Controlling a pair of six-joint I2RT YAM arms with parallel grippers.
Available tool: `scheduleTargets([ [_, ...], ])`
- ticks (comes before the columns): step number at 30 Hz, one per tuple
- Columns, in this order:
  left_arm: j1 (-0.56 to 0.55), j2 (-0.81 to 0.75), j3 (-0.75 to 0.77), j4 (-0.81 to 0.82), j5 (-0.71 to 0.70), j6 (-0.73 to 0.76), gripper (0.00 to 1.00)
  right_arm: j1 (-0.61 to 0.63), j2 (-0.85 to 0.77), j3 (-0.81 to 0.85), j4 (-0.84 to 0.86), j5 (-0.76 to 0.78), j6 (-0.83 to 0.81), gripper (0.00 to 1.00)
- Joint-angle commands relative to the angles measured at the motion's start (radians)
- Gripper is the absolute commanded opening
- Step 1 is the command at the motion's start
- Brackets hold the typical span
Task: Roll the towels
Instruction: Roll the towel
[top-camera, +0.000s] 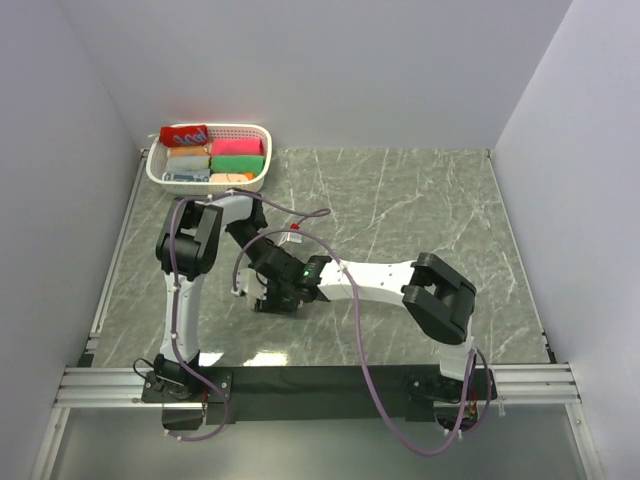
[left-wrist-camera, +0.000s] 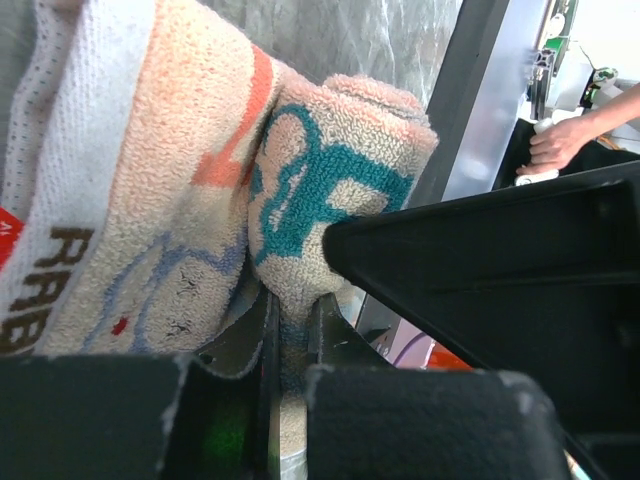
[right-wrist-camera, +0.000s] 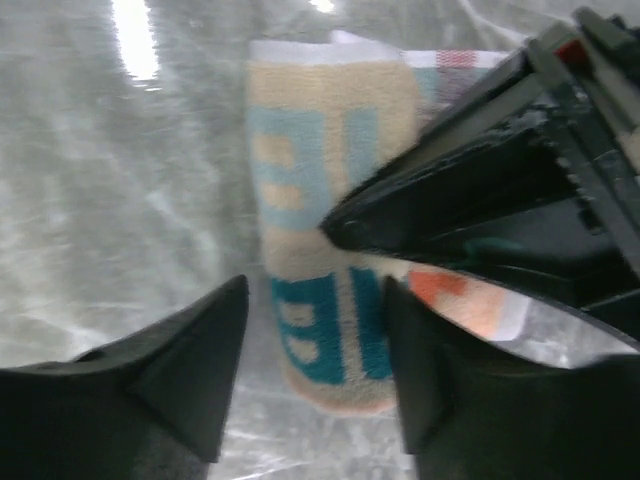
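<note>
The beige terry towel with teal and orange marks (right-wrist-camera: 310, 130) lies partly rolled on the grey marble table (top-camera: 420, 200), in its near left part. The left gripper (left-wrist-camera: 292, 320) pinches the rolled end between its fingers. The right gripper (right-wrist-camera: 315, 300) is spread, one finger on each side of the roll. A white plastic basket (top-camera: 215, 186) stands at the far left corner.

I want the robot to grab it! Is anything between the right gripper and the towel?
No, nothing visible. The right gripper is open, and the near end of the rolled towel lies between its fingers. The left gripper pinches the towel farther along, off to the side.
</note>
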Motion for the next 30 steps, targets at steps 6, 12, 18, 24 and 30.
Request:
scheduleTargets([
  [6, 0.020, 0.007, 0.039, 0.151, -0.065, 0.035, 0.04, -0.002, 0.060, -0.046, 0.016, -0.007, -0.042, 0.28],
  [12, 0.069, -0.064, 0.024, 0.147, 0.025, 0.034, 0.31, -0.031, 0.070, -0.041, -0.074, -0.169, -0.036, 0.00],
  [18, 0.230, -0.243, -0.033, 0.276, 0.170, -0.071, 0.53, -0.101, 0.071, -0.007, -0.176, -0.353, -0.010, 0.00],
  [24, 0.423, -0.367, -0.078, 0.340, 0.240, -0.146, 0.55, -0.159, 0.132, 0.062, -0.246, -0.478, 0.030, 0.00],
  [30, 0.526, -0.596, -0.260, 0.392, 0.146, -0.062, 0.56, -0.247, 0.287, 0.253, -0.392, -0.713, 0.087, 0.00],
])
